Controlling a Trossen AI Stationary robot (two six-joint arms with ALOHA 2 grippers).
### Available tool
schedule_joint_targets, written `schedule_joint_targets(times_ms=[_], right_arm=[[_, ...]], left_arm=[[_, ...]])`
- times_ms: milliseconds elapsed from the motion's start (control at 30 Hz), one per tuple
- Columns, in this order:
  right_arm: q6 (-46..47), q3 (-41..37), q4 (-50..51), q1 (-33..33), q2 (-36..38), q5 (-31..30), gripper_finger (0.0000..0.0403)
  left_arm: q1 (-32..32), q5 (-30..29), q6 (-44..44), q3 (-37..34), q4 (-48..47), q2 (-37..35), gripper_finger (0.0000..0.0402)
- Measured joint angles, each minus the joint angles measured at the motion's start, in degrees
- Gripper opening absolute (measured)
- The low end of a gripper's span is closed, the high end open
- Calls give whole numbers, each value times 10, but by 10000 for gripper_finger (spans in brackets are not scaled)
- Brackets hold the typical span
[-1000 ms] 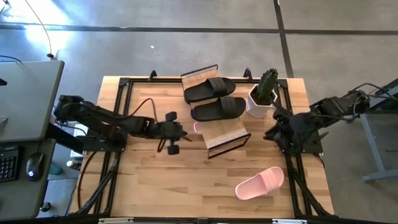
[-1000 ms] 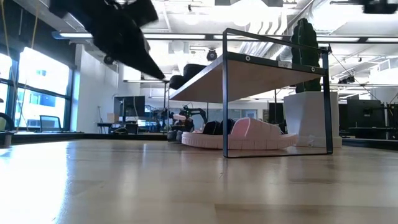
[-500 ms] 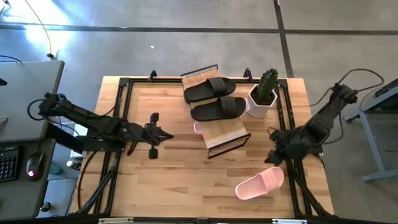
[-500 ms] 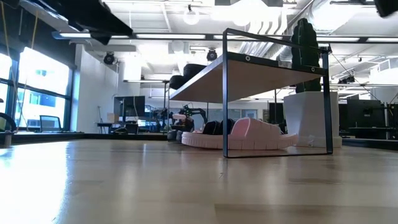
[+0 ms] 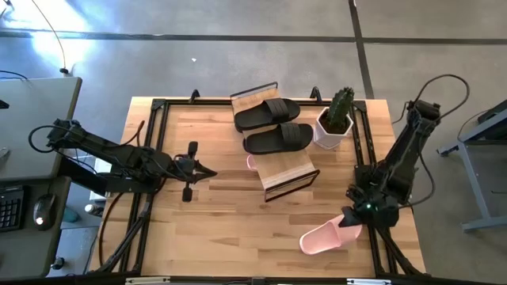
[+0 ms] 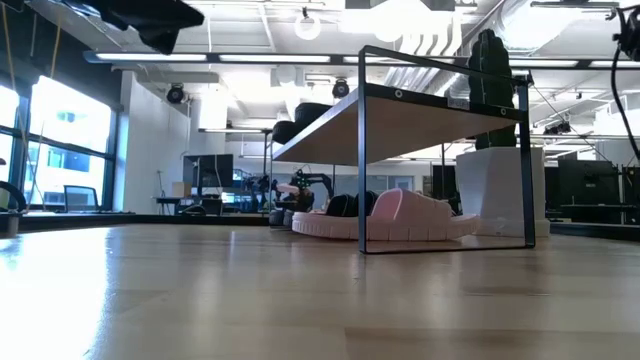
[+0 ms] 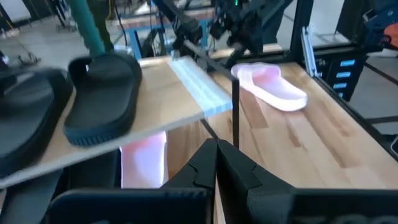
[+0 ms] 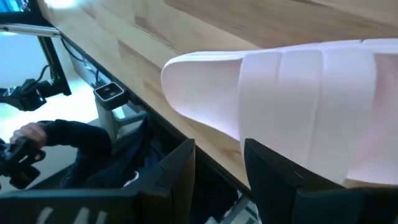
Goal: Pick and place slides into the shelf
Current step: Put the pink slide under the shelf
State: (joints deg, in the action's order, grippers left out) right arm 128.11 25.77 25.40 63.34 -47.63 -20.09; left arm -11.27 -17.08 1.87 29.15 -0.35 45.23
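Note:
The shelf (image 5: 287, 170) stands far of the table's middle, and two black slides (image 5: 267, 113) (image 5: 277, 138) lie on its board. One pink slide (image 6: 400, 218) rests sole-down on the table under the board. A second pink slide (image 5: 329, 235) lies sole-down on the table near the right near corner. My right gripper (image 5: 354, 215) hangs open just over that slide's right end (image 8: 186, 68); no touch shows. My left gripper (image 5: 207, 170) is shut and empty, left of the shelf, pointing at it.
A white pot with a cactus (image 5: 335, 123) stands right of the shelf. A black metal frame (image 5: 152, 142) runs around the tabletop. Bare wood lies between my left gripper and the near edge. A person's hand and dark sleeve (image 8: 25, 134) show beyond the table edge.
My right gripper has moved from beside the cactus pot toward the near edge and down over the pink slide, tipping to point downward. My left gripper has drawn back from the shelf toward the table's left edge. No slide has moved.

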Motion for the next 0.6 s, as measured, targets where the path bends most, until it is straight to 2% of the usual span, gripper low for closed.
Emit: schedule_joint_targets(times_ms=[200, 400, 600], right_arm=[[7, 0, 19, 16, -28, -6, 130], [25, 0, 57, 16, -63, 58, 130], [25, 49, 125, 16, -92, 66, 130]], left_arm=[[0, 0, 9, 0, 14, 0, 5], [0, 0, 9, 0, 15, 0, 5], [0, 0, 25, 0, 25, 0, 5]])
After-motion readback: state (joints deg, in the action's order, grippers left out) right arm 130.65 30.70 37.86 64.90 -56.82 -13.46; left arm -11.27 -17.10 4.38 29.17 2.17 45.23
